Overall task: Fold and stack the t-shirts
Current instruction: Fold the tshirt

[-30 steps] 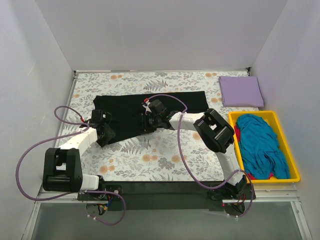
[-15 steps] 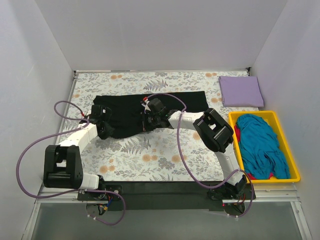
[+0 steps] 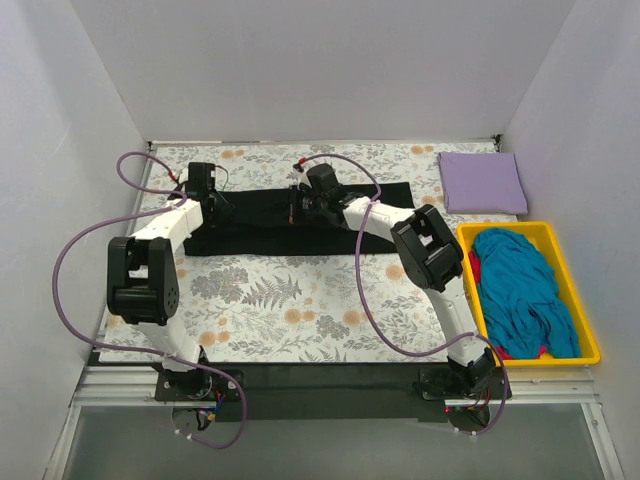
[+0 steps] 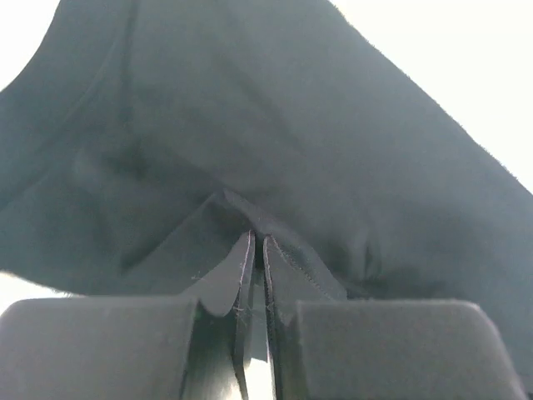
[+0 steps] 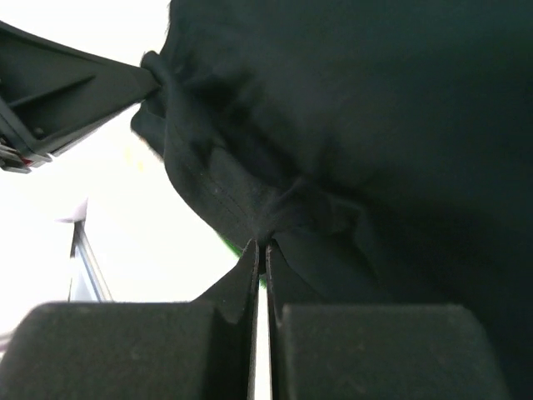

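Note:
A black t-shirt (image 3: pixel 262 222) lies across the far middle of the floral cloth, folded into a long band. My left gripper (image 3: pixel 213 205) is shut on its left part; in the left wrist view the fingertips (image 4: pixel 256 243) pinch a hem of the black t-shirt (image 4: pixel 275 125). My right gripper (image 3: pixel 296 204) is shut on the shirt's near edge; the right wrist view shows the closed tips (image 5: pixel 261 248) biting a fold of the black t-shirt (image 5: pixel 366 117). A folded lavender t-shirt (image 3: pixel 481 182) lies at the far right. A teal t-shirt (image 3: pixel 522 285) is heaped over a pink one (image 3: pixel 476 266).
A yellow tray (image 3: pixel 586 298) at the right holds the teal and pink shirts. The grey-and-orange floral cloth (image 3: pixel 300 305) covers the table. White walls close in the back and sides. Purple cables (image 3: pixel 70 250) loop off both arms.
Both grippers shut on the black t-shirt's near edge and carried it toward the far side, folding the shirt over into a narrower band. Both arms now reach further back.

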